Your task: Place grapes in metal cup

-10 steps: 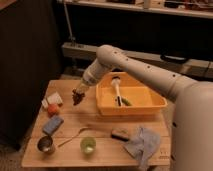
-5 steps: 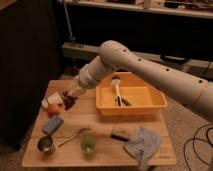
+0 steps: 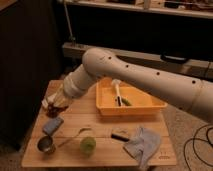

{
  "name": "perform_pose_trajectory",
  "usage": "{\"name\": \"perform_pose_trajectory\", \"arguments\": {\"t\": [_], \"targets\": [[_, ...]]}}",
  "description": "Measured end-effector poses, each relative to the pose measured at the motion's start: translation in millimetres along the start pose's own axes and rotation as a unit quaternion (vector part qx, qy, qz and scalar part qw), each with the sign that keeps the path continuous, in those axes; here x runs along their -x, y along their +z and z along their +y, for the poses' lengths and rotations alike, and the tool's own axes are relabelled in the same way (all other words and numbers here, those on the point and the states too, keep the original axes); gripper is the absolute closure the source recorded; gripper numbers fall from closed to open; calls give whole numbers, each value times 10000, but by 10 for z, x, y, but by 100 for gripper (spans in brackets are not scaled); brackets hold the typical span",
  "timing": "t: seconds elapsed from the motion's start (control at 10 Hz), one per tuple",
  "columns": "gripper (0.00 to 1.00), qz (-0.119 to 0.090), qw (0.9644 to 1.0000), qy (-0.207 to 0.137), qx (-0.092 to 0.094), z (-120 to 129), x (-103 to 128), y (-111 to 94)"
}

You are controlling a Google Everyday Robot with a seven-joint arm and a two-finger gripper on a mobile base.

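The grapes [image 3: 53, 111] are a dark red-purple cluster in the air above the left side of the wooden table [image 3: 105, 156], mostly covered by the arm's end. My gripper [image 3: 57, 103] is at the end of the big white arm, holding the grapes in the air. The metal cup [image 3: 46, 145] stands upright at the front left corner of the table, lower than the grapes and clear of the gripper.
A translucent green cup [image 3: 88, 145] stands right of the metal cup, with a wooden spoon [image 3: 74, 137] between them. A blue sponge [image 3: 52, 125] lies just behind the metal cup. A yellow tray [image 3: 150, 106] with utensils sits at the back right. A blue-grey cloth [image 3: 143, 145] and a small dark object [image 3: 120, 136] lie at the front right.
The arm has swung up and a little to the left, carrying the grapes in the gripper. The things on the table have not moved.
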Motion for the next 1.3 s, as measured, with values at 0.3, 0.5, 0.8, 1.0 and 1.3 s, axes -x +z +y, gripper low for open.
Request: {"name": "perform_pose_trajectory", "arguments": {"t": [0.3,0.5,0.8,1.0,1.3], "targets": [[100,-69,9995,-251,188,87,107,149],[100,-110,9984,-451,333,198,174,188],[100,-124,9974,-570,426,275,193,195],[100,-124,9974,-570,424,275,194,193],[100,-124,9974,-569,424,275,193,193]]}}
